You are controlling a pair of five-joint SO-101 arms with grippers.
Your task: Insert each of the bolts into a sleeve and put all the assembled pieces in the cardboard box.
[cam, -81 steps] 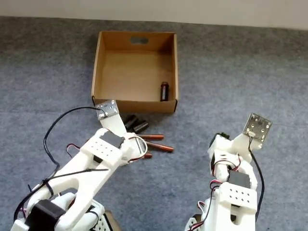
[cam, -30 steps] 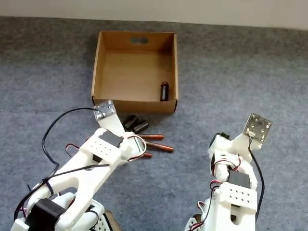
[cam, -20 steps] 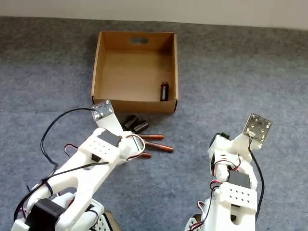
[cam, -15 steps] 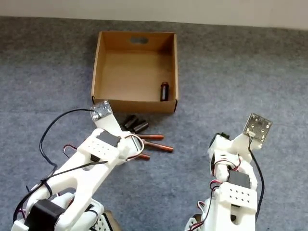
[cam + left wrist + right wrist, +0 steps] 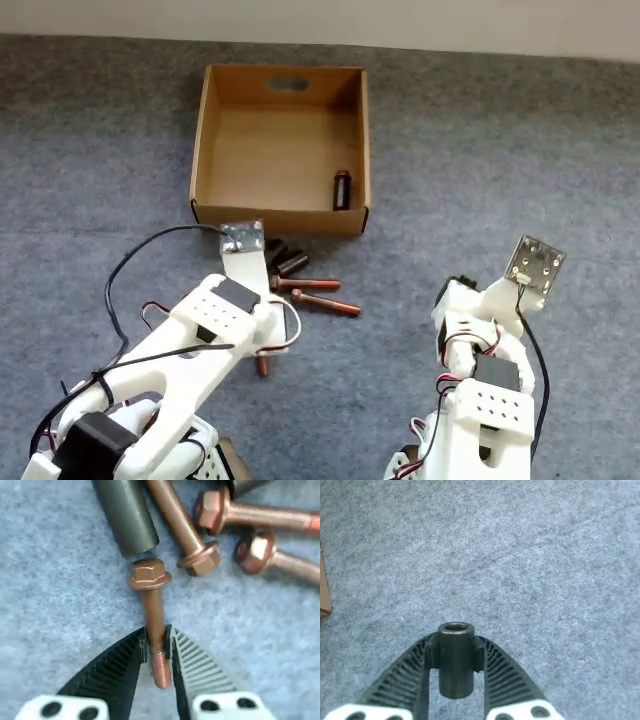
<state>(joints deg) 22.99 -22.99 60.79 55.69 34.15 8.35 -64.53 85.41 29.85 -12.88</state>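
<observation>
Just off the cardboard box's [image 5: 199, 150] six o'clock wall, the high view shows loose bolts [image 5: 325, 303] and dark sleeves [image 5: 290, 263]. An assembled piece [image 5: 342, 189] lies inside the box toward four o'clock. Up close, the left gripper [image 5: 156, 647] pinches a bolt's shank [image 5: 151, 605], and the right gripper [image 5: 455, 645] is clamped on a sleeve [image 5: 455, 662].

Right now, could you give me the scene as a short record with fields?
left gripper: shut on a bolt, held by its shank
right gripper: shut on a sleeve, over bare carpet
box: open, one dark piece inside near a wall
loose bolts: three, lying on the carpet
loose sleeves: on the carpet beside the box
</observation>
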